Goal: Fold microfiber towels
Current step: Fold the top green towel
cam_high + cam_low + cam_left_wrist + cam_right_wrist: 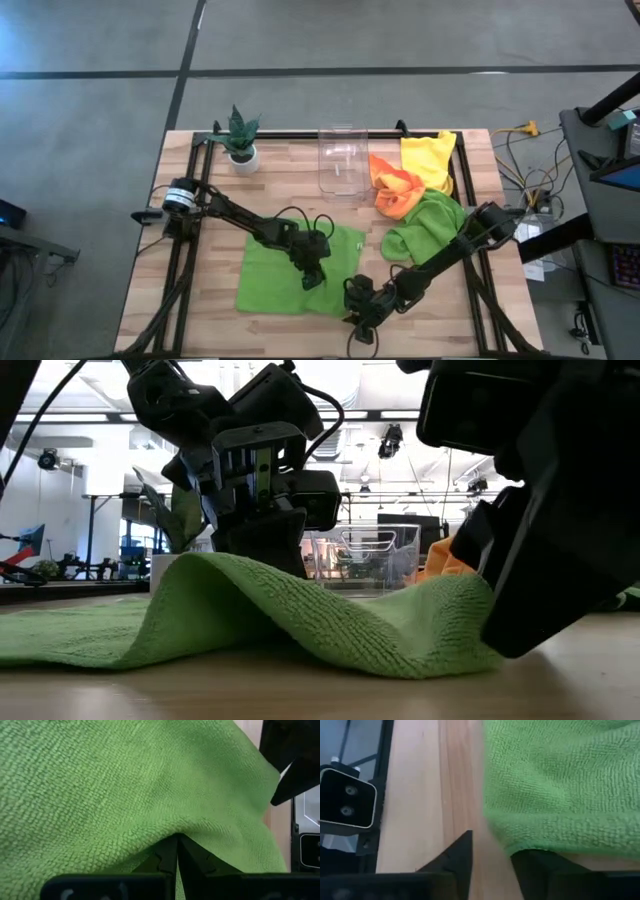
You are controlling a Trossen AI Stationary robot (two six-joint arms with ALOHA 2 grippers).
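A lime green microfiber towel (285, 270) lies spread on the wooden table, near the front. My left gripper (314, 280) is shut on it near its right side, where the cloth rises in a hump (200, 575). My right gripper (358, 306) stands open at the towel's near right corner (520, 840). One finger is at the cloth's edge and the other over bare wood. An orange towel (395, 192), a yellow towel (430, 158) and a second lime green towel (425, 230) lie crumpled in a heap at the right. My left gripper pinches a raised fold of the towel (175, 831) between its shut fingers, slanting down from above. The cloth around the pinch stands up in a ridge, and the rest lies flat on the table. My right gripper's one finger (540, 865) sits at the towel's near right edge (530, 845), and the cloth lies on its tip. The other finger (460, 852) rests over bare wood. The fingers slant down. The cloth rises slightly toward that finger (465, 600).
A clear plastic bin (343, 160) stands at the table's far middle, and a small potted plant (240, 140) at the far left. Black frame rails (190, 200) run along the table's sides. Bare wood lies in front of the towel.
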